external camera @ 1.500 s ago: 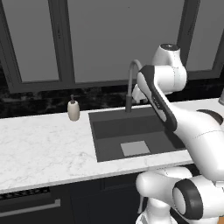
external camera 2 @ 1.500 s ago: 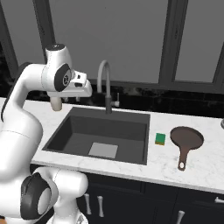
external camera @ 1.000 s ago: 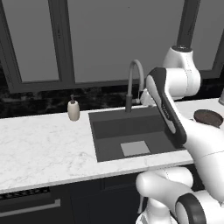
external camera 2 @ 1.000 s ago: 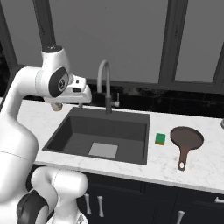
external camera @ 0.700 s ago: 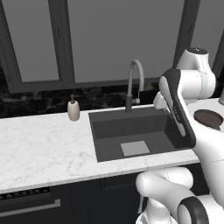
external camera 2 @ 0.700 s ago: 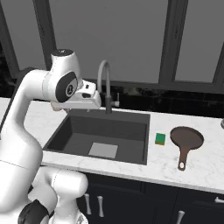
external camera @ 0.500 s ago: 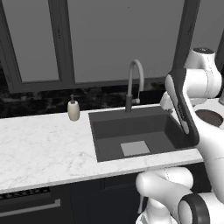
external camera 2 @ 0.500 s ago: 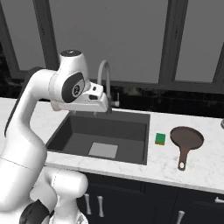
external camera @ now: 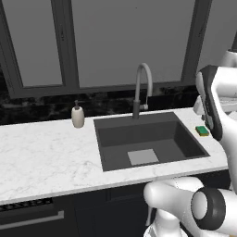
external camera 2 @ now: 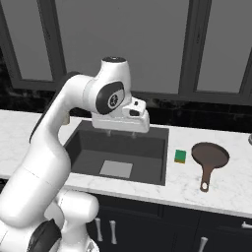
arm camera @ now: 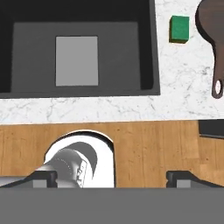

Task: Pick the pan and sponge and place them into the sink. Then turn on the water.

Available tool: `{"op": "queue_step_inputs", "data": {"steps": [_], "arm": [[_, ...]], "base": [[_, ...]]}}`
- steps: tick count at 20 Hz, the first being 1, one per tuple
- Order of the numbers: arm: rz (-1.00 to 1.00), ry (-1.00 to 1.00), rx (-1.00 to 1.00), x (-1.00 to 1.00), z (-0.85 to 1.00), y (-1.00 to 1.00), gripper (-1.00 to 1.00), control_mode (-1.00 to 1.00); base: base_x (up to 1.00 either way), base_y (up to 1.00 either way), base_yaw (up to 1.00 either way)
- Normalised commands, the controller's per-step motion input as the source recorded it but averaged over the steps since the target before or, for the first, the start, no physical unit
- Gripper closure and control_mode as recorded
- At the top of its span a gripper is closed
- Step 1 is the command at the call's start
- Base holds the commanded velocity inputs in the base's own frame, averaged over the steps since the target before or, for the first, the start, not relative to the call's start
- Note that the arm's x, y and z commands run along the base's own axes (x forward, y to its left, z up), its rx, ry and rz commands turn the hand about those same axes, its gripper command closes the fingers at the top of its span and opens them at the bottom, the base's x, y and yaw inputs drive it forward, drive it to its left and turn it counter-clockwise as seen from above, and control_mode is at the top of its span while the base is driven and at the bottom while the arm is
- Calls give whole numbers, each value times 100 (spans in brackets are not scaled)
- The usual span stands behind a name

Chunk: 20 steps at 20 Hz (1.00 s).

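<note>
Pan (external camera 2: 210,155) lying flat on the white marble surface (external camera 2: 231,184) right of the sink (external camera 2: 147,170), handle pointing toward the front edge; nothing is holding it. Going left to right in the right base view: soap dispenser and gooseneck faucet (external camera: 142,88) are standing at the back rim, the sink basin is sitting bare with its lighter square on the floor, then the sponge (external camera 2: 180,156) is lying just beside the basin's right rim, then the pan near it but apart. The gripper (arm camera: 112,177) is hanging high over the basin's front area, looking straight down; jaws are standing wide apart and holding nothing, the two tips showing far from each other at the bottom of the hand view. Judging the step as the approach to the first pick, neither item yet in the sink. Next move is calling for a swing rightward past the sponge, then a descent onto the pan, likely its handle or rim. Open surface is lying around the pan on all sides; the front edge is sitting close to the handle's end.
</note>
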Motion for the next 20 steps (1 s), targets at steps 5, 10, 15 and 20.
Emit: {"op": "queue_step_inputs", "data": {"steps": [5, 10, 15, 20], "arm": [[-2, 9, 0, -4, 0, -73, -100, -100], [0, 4, 2, -8, 0, -63, -100, -100], [0, -4, 6, 0, -13, -42, -100, -100], [0, 0, 0, 7, -30, -34, -100, -100]], "base": [[0, 0, 0], [0, 0, 0], [0, 0, 0], [0, 0, 0]]}}
